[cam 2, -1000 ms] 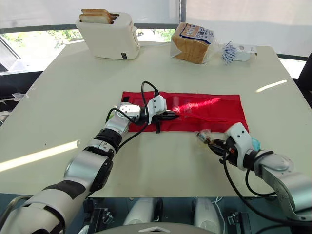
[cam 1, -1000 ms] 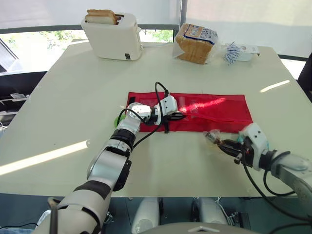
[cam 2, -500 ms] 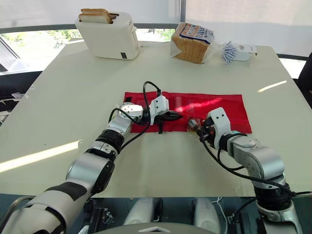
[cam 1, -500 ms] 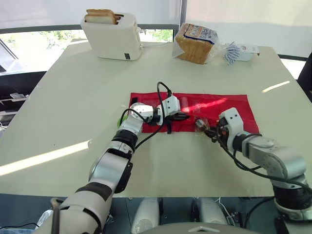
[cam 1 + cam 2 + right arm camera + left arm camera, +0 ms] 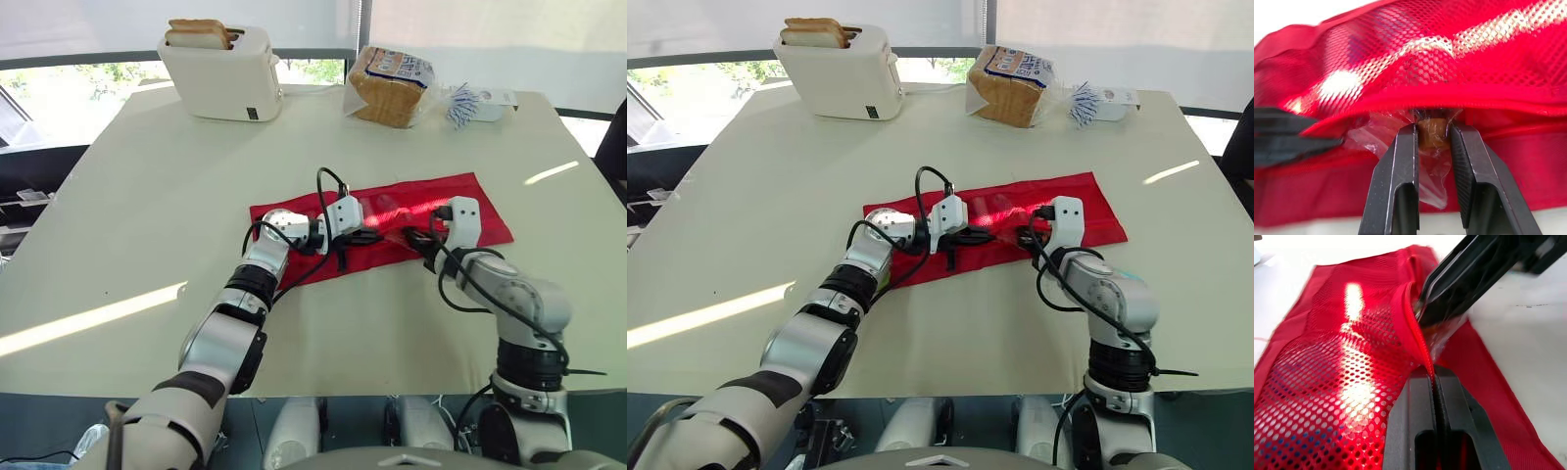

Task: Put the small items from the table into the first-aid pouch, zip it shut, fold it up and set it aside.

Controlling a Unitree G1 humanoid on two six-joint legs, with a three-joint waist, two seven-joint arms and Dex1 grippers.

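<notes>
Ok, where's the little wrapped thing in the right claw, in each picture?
Left eye view: the wrapped item is at the tips of the right claw, on the near edge of the red pouch.
Right eye view: same spot, nearer picture centre.
Left wrist view: its clear wrapper under the incoming black fingers.
Right wrist view: pinched between the two fingers.
Shared landmark: the left claw gripping the pouch edge beside it.

arms: silver-grey, black joints | wrists: white boxy housings | cables: black, looped | hand fingers: black, flat
</notes>
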